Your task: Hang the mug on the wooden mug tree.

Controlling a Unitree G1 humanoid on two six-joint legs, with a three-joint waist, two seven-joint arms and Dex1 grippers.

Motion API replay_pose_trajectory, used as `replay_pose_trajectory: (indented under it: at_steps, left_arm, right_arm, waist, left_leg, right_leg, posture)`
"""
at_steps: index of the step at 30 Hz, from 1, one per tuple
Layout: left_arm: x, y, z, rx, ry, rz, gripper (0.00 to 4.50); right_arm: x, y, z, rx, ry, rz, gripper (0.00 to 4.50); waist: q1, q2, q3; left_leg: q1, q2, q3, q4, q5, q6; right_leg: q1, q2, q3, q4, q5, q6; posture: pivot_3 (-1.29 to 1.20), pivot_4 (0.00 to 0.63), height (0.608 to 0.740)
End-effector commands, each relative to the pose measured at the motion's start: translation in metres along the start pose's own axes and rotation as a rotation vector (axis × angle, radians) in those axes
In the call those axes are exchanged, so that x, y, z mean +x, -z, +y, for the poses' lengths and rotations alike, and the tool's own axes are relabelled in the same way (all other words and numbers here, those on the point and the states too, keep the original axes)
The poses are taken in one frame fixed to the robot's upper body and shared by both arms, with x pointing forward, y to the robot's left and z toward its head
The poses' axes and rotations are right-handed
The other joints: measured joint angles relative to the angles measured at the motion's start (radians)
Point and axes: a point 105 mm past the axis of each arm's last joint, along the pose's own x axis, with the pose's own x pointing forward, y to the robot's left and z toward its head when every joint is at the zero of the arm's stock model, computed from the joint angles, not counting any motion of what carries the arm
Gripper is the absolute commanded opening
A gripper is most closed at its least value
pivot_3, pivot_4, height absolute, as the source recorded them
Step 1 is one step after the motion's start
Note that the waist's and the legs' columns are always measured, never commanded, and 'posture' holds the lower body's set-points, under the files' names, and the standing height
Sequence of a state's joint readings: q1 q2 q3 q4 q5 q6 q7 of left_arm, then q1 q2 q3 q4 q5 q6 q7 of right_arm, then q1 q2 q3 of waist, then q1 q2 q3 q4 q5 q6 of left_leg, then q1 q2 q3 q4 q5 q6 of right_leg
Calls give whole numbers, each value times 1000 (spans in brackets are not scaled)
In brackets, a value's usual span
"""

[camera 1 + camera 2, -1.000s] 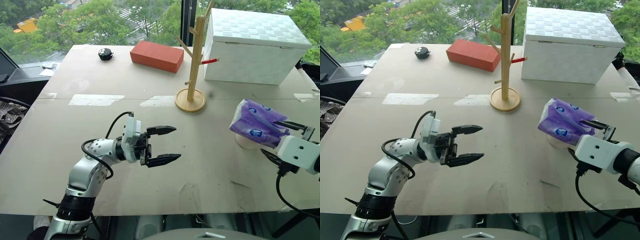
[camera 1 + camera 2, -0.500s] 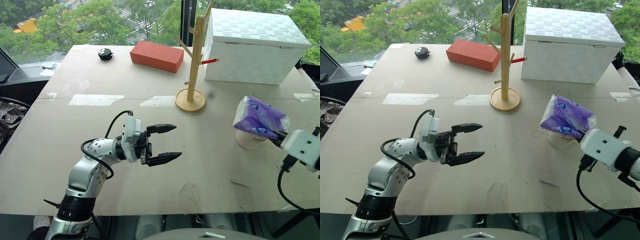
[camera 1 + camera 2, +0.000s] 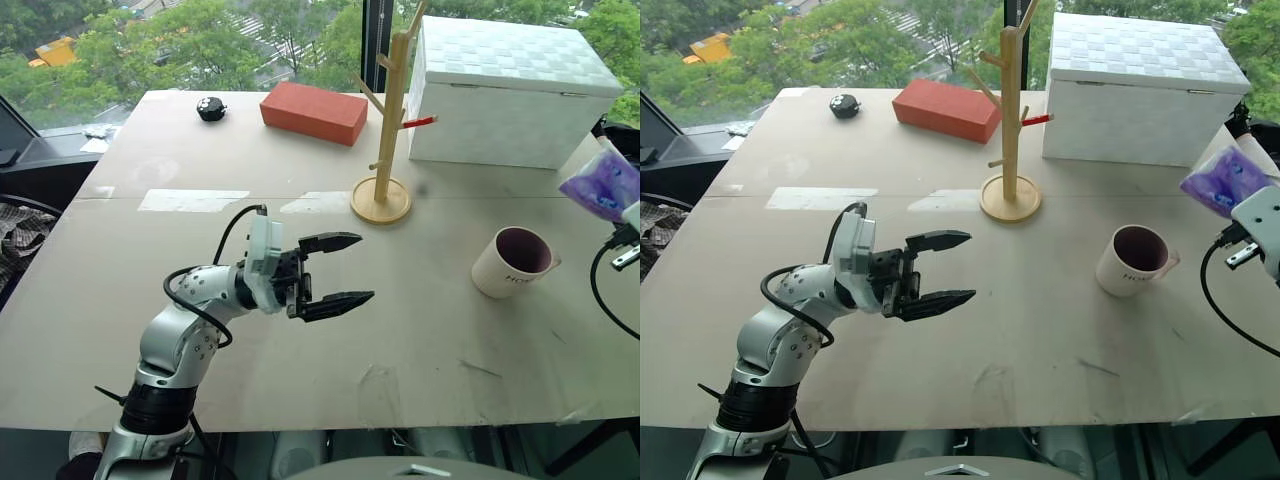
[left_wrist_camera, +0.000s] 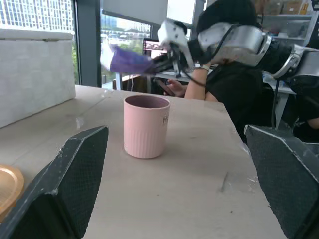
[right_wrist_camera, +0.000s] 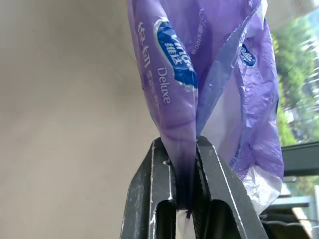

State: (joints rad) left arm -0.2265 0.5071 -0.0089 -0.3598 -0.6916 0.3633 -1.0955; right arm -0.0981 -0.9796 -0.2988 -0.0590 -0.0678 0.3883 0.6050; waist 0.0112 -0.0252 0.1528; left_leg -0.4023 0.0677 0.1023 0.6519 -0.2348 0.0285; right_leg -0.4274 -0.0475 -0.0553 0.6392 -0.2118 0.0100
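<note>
The cream-white mug (image 3: pixel 515 262) with a dark purple inside stands upright on the table's right side, handle to the right. The wooden mug tree (image 3: pixel 390 120) rises from its round base behind and to the left of the mug. My left gripper (image 3: pixel 365 267) hovers open over the table's middle, pointing right toward the mug (image 4: pixel 146 126), well short of it. At the far right edge, my right gripper (image 5: pixel 182 144) is shut on a purple-and-white tissue packet (image 3: pixel 603 183), held in the air above and to the right of the mug.
A big white box (image 3: pixel 510 95) stands behind the mug tree at the back right. A red brick (image 3: pixel 314 112) and a small black object (image 3: pixel 211 108) lie at the back. A person (image 4: pixel 234 74) sits beyond the table's right end.
My right gripper shut on the tissue packet, lifted it off the mug and carried it right, uncovering the mug. My left gripper rose a little, still open.
</note>
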Motion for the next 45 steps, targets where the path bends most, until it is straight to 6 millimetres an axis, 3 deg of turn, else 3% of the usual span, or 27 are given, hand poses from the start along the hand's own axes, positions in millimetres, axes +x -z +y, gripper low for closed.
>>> replay_pose_trajectory:
  at_steps: [1,2,6,9,12,13,16,19,22,28,31,32,44,45]
  left_arm:
    - [7,-18,-4,39,-11,-35,4500]
    - [7,-18,-3,37,-29,-35,4500]
    - [7,-20,0,12,-92,-49,4500]
    - [9,-20,3,-19,-153,-62,4500]
    - [9,-15,1,-27,-163,-42,4500]
    - [8,-13,0,-30,-163,-32,4500]
    - [4,-11,0,-39,-161,-24,4500]
    - [4,-12,-2,-40,-138,-26,4500]
    - [4,-11,-4,-38,-110,-23,4500]
    - [0,-11,-4,-27,-87,-5,4500]
    - [-5,-11,-4,-18,-83,14,4500]
    - [-7,-11,-4,-18,-82,18,4500]
    - [-21,-12,-5,-1,-157,23,4500]
    - [-22,-12,-5,2,-165,27,4500]
  right_arm:
    - [22,9,-5,-50,3,41,74]
    - [28,10,-1,-51,-24,42,74]
    - [35,18,6,-74,-101,69,1514]
    - [23,12,-3,-49,-103,43,2929]
    - [-1,4,-12,-40,-113,19,4361]
    - [-13,-2,-18,5,-99,-19,4442]
    - [-54,-10,3,143,-220,-104,4442]
    - [-72,-7,32,238,-295,-115,4442]
    - [-66,-11,43,365,-223,-146,4442]
    - [-45,-13,66,448,-169,-168,4442]
    - [-36,-13,71,492,-166,-183,3780]
    - [-34,-14,72,494,-169,-185,3326]
    - [-5,-17,85,613,-202,-206,3326]
    - [-2,-17,86,625,-205,-208,3056]
  waist:
    - [-3,0,0]
    - [-5,0,0]
    - [-9,0,0]
    - [-2,0,0]
    - [4,1,0]
    - [5,1,0]
    - [7,0,0]
    - [5,-1,0]
    - [-6,0,0]
    - [-12,0,0]
    - [-13,0,0]
    - [-12,0,0]
    - [-7,0,0]
    - [-6,0,0]
  left_leg:
    - [0,0,0,0,0,0]
    - [0,0,1,0,0,0]
    - [0,0,1,0,0,0]
    - [0,0,1,0,0,0]
    - [0,0,1,0,0,0]
    - [0,0,1,0,0,0]
    - [0,0,0,0,0,0]
    - [1,2,-4,0,0,0]
    - [4,3,-3,1,0,0]
    - [5,0,-5,2,0,0]
    - [4,-4,-6,0,0,0]
    - [3,-4,-6,-1,0,0]
    - [3,-5,-6,-1,0,1]
    - [4,-5,-6,-1,0,1]
  right_leg:
    - [0,0,1,0,0,0]
    - [0,0,1,0,0,0]
    - [0,0,2,0,2,3]
    - [0,0,2,0,2,4]
    - [0,0,2,0,2,4]
    - [0,0,2,0,2,4]
    - [0,0,1,0,2,5]
    - [3,1,-3,-1,1,4]
    - [5,0,-1,-1,-1,1]
    - [5,0,1,1,-1,1]
    - [4,1,2,1,-1,1]
    - [4,1,3,1,-1,1]
    - [4,0,3,1,-2,2]
    - [4,0,3,1,-2,2]
  posture:
    - [0,150,740]
    - [0,150,740]
    - [0,150,740]
    - [0,150,740]
    - [0,150,740]
    - [0,150,740]
    - [0,150,740]
    - [0,150,740]
    - [0,150,740]
    - [0,150,740]
    - [0,150,740]
    - [0,150,740]
    - [0,150,740]
    - [0,150,740]
